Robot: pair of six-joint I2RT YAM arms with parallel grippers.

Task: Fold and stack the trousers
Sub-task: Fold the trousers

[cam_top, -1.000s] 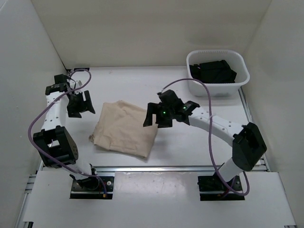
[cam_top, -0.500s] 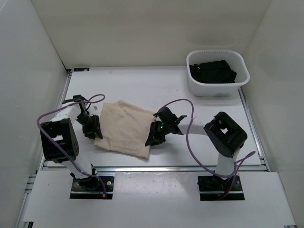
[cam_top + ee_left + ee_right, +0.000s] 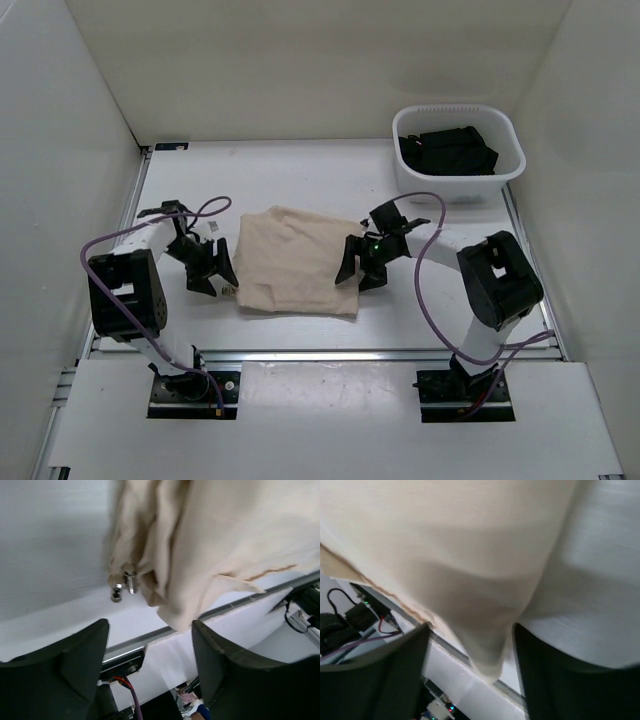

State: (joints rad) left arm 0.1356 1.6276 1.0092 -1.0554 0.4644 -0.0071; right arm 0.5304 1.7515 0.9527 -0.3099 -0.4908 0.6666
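Stretched low and inward from either side, elbows folded back near the bases, with left gripper [image 3: 213, 270] and right gripper [image 3: 357, 268] facing each other, well apart, jaws spread on both.

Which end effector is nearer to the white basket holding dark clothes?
Right. The right end effector sits at the right edge of the trousers, on the side toward the white basket; the left end effector sits at their left edge, farther away.
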